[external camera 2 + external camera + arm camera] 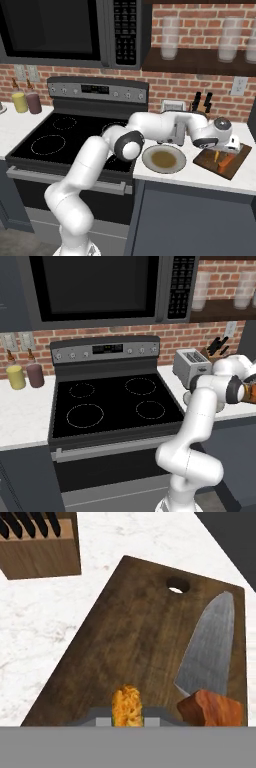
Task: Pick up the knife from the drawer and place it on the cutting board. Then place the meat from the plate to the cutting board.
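**Gripper over the cutting board with the meat between its fingers**

In the right base view, reading from left to right: two bottles (26, 101) are standing at the far left of the tabletop (200, 179), beside the black stove (70, 137). The plate (164, 159) is lying bare just right of the stove, with the white arm reaching across above it. The gripper (223, 151) is hanging over the cutting board (239, 161) at the right end of the tabletop, narrowly closed on the meat (216, 156), which is appearing in the hand view as an orange-brown piece between the fingertips, low over the wood. The knife (207, 657) is lying on the board to the right of the meat, its silver blade pointing toward the board's hanging hole. A wooden knife block (40, 547) is standing beyond the board's left corner
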